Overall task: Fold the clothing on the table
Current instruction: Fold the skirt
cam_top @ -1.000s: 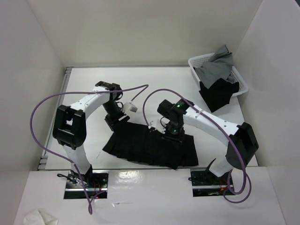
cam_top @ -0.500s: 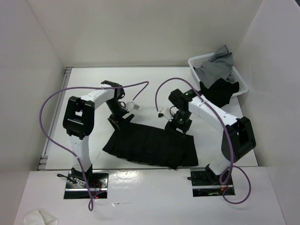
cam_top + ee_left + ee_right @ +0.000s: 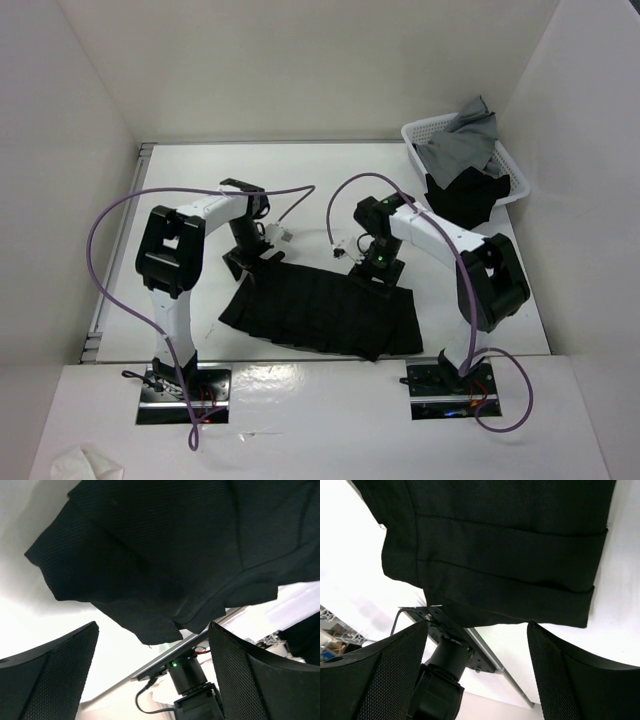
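pleated black skirt (image 3: pixel 320 312) flat on counter (image 3: pixel 300 180), near side | left jaws released, over its far-left corner | right jaws released, over far edge, right part

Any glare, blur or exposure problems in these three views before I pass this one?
Top view: sharp and evenly lit, but the skirt reads as a near-flat black patch, with a bright reflection on the near ledge. Left wrist view: skirt weave sharp, table blown out white. Right wrist view: pleats clear, table washed out too.
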`<act>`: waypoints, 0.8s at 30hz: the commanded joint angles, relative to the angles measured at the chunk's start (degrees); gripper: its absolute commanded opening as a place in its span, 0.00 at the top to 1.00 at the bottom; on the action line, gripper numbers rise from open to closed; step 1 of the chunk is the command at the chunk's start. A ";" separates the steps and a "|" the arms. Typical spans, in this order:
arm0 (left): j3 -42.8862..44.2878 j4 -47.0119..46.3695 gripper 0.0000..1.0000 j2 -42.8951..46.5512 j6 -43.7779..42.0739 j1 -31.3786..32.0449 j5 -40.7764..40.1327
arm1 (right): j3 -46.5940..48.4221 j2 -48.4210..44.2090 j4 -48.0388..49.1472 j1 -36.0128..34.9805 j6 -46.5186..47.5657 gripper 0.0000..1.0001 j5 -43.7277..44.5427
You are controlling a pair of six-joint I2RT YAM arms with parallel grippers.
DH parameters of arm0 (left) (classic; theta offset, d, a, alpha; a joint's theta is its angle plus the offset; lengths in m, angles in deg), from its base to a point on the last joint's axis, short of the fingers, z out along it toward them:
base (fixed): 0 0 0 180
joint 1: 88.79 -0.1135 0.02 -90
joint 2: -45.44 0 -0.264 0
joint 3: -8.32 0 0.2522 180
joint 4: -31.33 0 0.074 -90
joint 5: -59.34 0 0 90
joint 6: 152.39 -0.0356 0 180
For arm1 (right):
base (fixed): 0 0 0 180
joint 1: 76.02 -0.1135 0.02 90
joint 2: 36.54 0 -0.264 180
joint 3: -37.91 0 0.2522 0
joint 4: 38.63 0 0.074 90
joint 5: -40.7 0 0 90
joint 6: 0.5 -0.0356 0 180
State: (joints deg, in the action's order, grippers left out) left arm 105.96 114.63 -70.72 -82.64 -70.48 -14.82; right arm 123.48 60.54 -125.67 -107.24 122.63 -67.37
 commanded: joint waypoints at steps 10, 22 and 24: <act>-0.47 -2.65 0.00 1.64 7.15 -0.20 -3.88 | -0.80 4.70 -0.64 -2.00 1.50 0.11 -3.56; 3.48 -4.32 0.00 10.68 11.37 -10.91 -2.74 | -1.41 10.41 5.86 -10.25 -1.56 0.06 -3.74; 4.10 -4.93 0.00 12.97 11.90 -14.50 -1.95 | -1.94 10.41 8.67 -11.40 -2.53 0.05 -1.72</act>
State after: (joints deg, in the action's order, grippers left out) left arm 107.45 109.73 -62.15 -72.58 -81.26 -18.08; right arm 122.06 70.71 -121.80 -116.46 121.89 -69.79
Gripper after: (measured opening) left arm 0.997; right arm 0.945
